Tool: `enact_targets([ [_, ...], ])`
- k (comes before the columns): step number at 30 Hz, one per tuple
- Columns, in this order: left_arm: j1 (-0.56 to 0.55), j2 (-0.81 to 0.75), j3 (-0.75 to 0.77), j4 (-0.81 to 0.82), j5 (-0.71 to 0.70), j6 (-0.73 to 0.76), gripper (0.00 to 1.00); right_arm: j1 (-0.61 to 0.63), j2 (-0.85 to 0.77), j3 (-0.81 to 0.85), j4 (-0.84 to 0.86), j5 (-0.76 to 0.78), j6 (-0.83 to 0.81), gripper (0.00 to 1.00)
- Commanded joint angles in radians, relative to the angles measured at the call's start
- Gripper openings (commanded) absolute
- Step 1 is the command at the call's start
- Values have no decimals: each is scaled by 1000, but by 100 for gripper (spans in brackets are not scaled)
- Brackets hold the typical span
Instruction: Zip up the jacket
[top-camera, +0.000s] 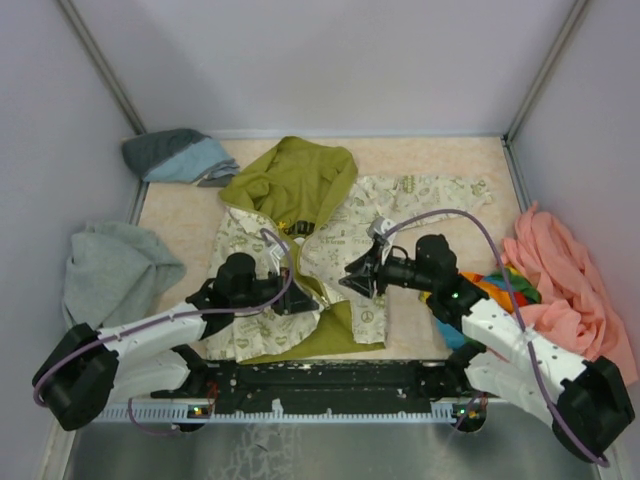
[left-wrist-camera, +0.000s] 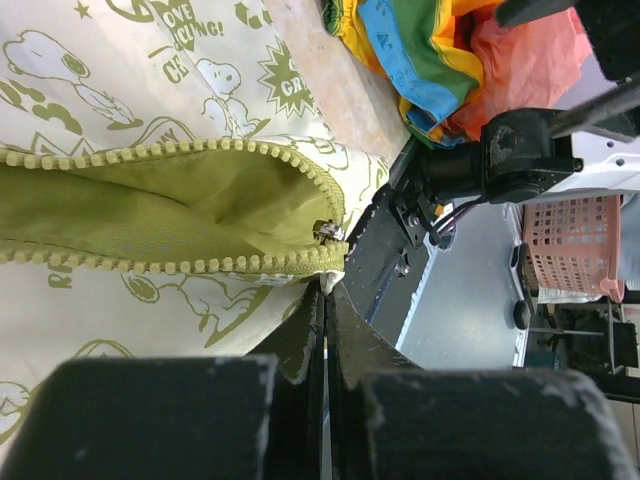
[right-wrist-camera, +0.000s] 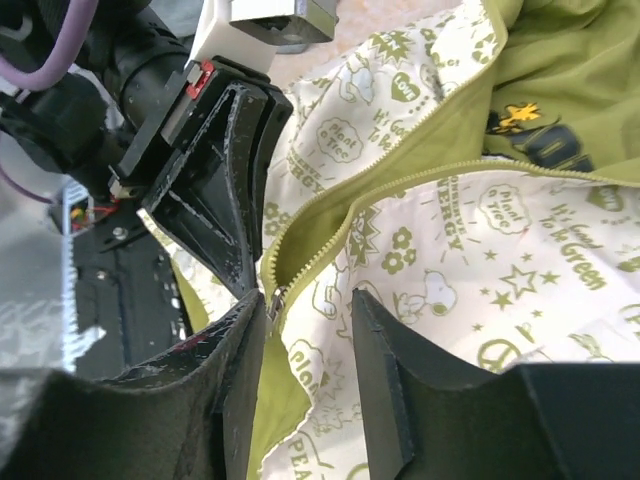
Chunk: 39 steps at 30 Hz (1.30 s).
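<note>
Matt woven cloth jacket (top-camera: 345, 245) with plastic zipper teeth (left-wrist-camera: 200, 150)

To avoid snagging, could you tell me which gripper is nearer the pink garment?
Right. The right gripper sits over the jacket, left of the pink garment; the left gripper is farther left.

The right gripper (right-wrist-camera: 308, 303) stands parted over the cream, olive-printed fabric jacket (right-wrist-camera: 450, 260); its olive zipper (right-wrist-camera: 330, 190) gapes toward 1 o'clock, the left gripper (right-wrist-camera: 246, 276) at 10 o'clock.
</note>
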<state>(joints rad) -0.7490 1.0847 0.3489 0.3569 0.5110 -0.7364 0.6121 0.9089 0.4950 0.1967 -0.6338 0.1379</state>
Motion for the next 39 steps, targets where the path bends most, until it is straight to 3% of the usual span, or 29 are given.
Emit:
enact_targets([
  [1,22,-18,42,-39,55,21,0,93,-94,17,-44,154,-161,44],
  [6,42,-42,84,-153,86,67,0,247,-147,-43,8,194,-425,47],
  [13,46,-57,90,-165,128,76,0,372,-163,-98,19,242,-812,47],
  [22,46,-38,91,-145,156,66,0,508,-79,-128,66,408,-1006,49],
  [34,46,-17,90,-130,173,57,0,577,-14,-175,131,520,-1058,52],
  [39,46,-12,87,-120,181,50,0,604,19,-214,253,594,-1084,52],
])
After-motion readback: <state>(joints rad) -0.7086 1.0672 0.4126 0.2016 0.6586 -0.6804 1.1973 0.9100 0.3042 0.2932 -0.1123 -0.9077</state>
